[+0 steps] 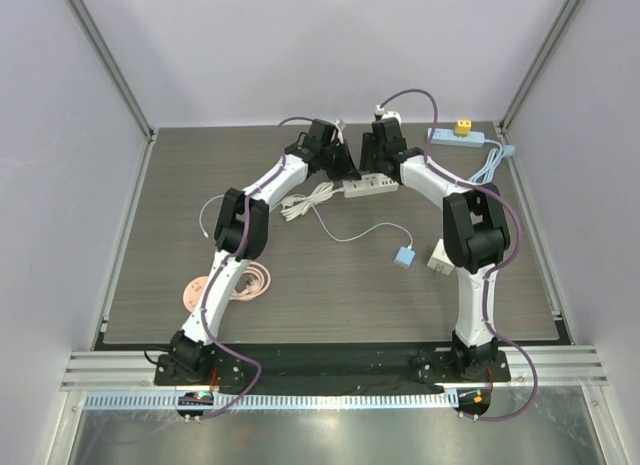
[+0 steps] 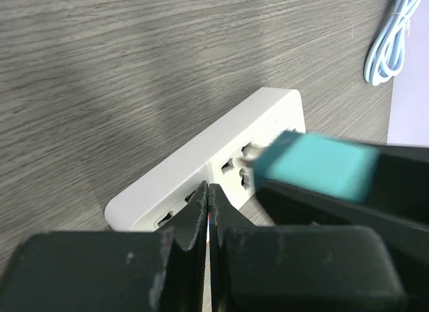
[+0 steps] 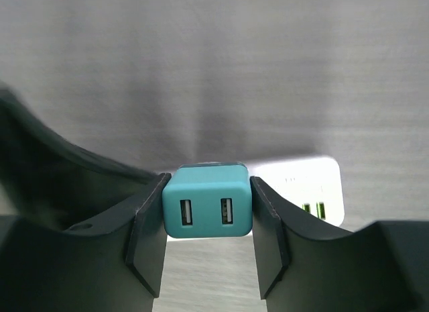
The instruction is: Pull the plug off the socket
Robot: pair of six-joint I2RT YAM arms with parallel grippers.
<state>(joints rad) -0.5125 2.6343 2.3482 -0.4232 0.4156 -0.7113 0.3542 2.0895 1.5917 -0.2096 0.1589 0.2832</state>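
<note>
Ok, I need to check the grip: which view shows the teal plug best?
Right wrist: the plug sits centred and sharp, clamped in the right gripper, both USB ports showing. Left wrist shows it blurred from the side, at the strip. In the top view it is hidden.

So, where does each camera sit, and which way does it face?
Top external: above and behind the bases, looking down at the grey wood-grain table; the left arm and right arm show whole.
Left wrist: on the left arm, looking along its shut left gripper, tips over the white plastic power strip.
Right wrist: on the right arm, looking between the right gripper fingers that clamp the teal square USB plug.
Shared: both wrist views show the plug and the strip.
</note>
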